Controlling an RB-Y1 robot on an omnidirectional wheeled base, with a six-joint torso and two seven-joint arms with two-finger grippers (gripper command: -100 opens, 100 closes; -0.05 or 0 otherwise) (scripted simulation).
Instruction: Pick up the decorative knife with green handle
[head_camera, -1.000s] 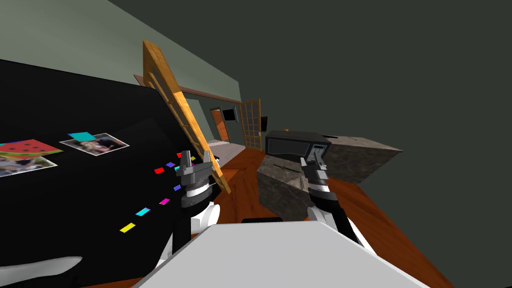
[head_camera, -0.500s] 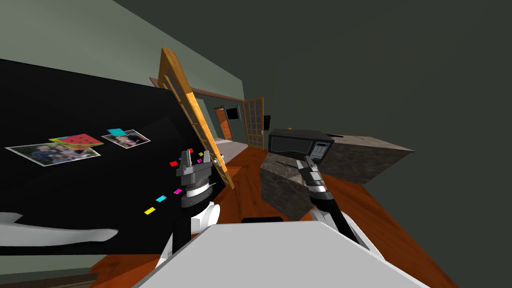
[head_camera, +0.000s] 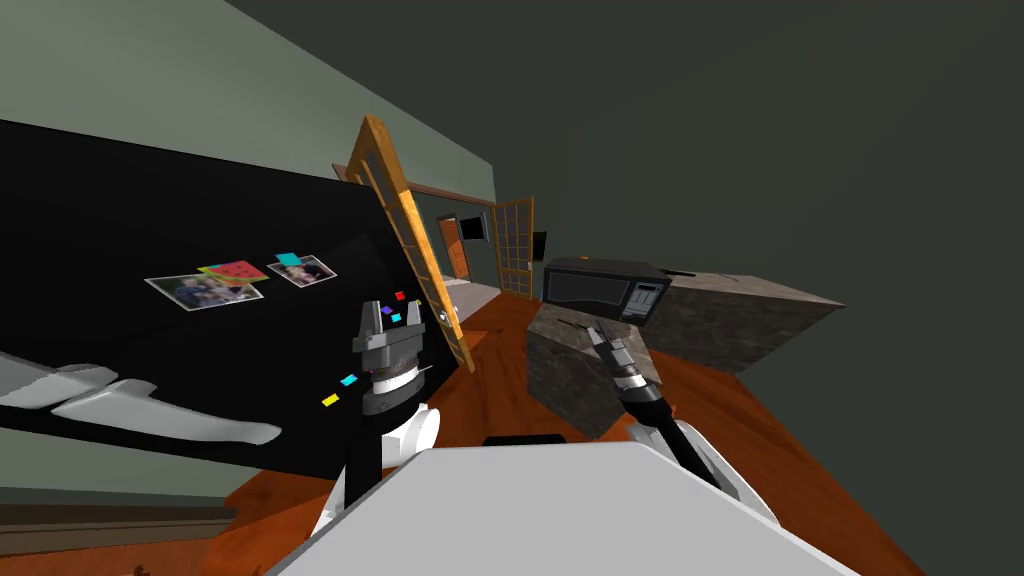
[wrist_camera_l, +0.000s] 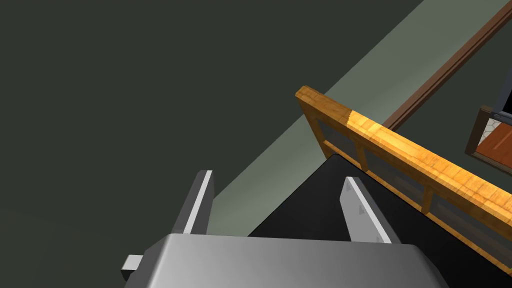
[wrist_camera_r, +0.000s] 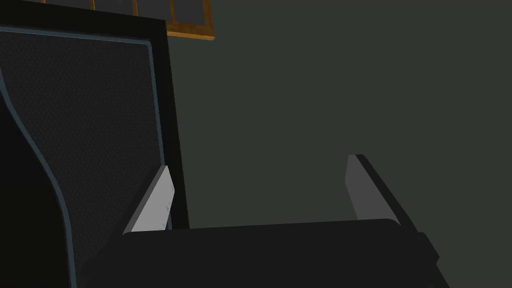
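This is a home kitchen. A tall black fridge (head_camera: 200, 350) takes up the left side. Its front carries family photos (head_camera: 205, 291), a watermelon-slice magnet (head_camera: 235, 270) and small coloured magnets (head_camera: 349, 380), and pale grey handles (head_camera: 160, 420) run along it. To the right, a black microwave (head_camera: 605, 287) stands on a mottled stone surface (head_camera: 745, 300). The floor (head_camera: 770, 460) is reddish-brown wood and the wall (head_camera: 250, 90) is grey-green. A wooden door with glass panes (head_camera: 412, 240) stands open beside the fridge. Past it, a second such door (head_camera: 513, 245) opens onto further rooms.
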